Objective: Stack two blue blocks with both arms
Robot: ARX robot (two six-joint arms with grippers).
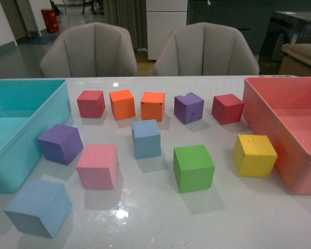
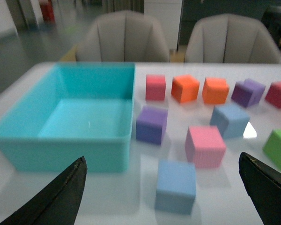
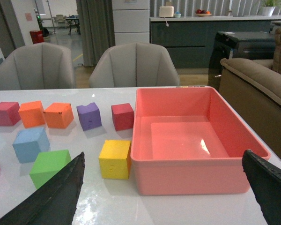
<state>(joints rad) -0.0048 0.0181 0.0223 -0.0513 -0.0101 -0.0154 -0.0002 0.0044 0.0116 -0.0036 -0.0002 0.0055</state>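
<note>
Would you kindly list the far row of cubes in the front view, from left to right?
Red cube, orange cube, second orange cube, purple cube, dark red cube.

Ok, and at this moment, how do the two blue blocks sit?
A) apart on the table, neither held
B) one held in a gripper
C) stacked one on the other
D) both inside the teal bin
A: the mid-table blue block and the near blue block by the teal bin rest apart on the table, while the left gripper and right gripper are open, holding nothing.
</note>
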